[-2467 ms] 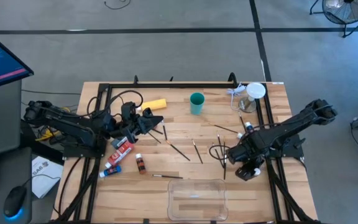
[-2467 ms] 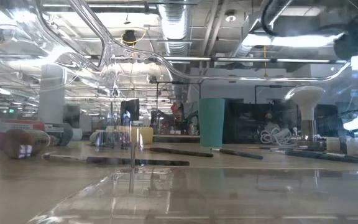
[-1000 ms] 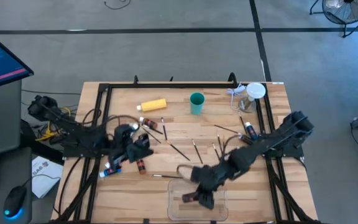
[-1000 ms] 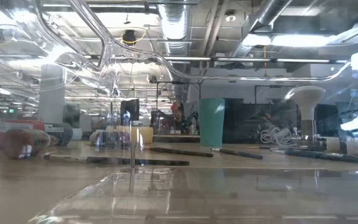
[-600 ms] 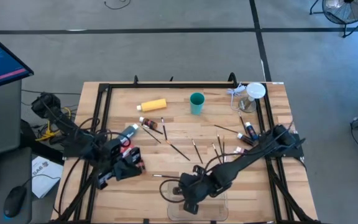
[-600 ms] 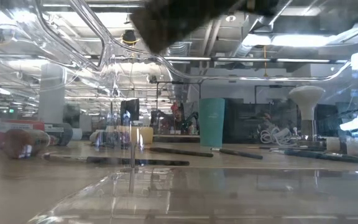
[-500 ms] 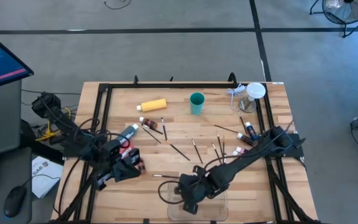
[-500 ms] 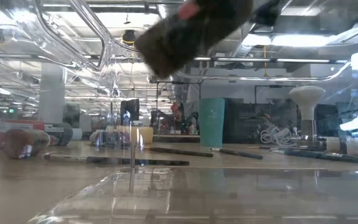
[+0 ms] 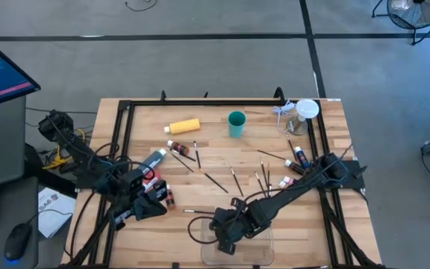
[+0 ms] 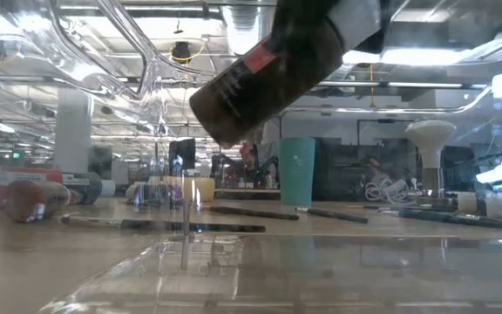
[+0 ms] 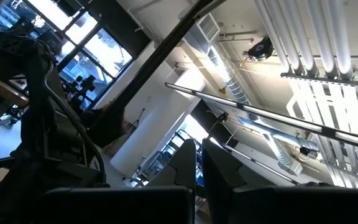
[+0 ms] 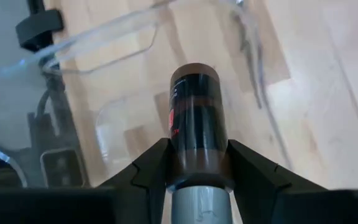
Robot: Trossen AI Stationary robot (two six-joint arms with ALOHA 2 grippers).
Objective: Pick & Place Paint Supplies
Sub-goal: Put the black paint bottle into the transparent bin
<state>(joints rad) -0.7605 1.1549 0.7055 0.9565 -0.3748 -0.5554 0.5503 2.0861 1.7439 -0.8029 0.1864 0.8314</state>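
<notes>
Right hand (image 12: 194,163) closed on small dark brown paint bottle (image 12: 194,121), gripped near the pale cap end, body pointing forward. Held tilted above the clear tray (image 9: 263,250) at the desk's (image 9: 215,142) near edge; not yet released. Judged rigid, light, smooth-walled: liable to slip or roll once set down, so grip across the body near the cap looks sound. Left hand (image 9: 146,211) shut, apparently empty, over the tubes and bottle (image 9: 168,197) by the desk's left edge. Brushes (image 9: 216,181) loose mid-desk.

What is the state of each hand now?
Left hand: closed, holding nothing visible.
Right hand: closed on small brown paint bottle with white cap.
</notes>
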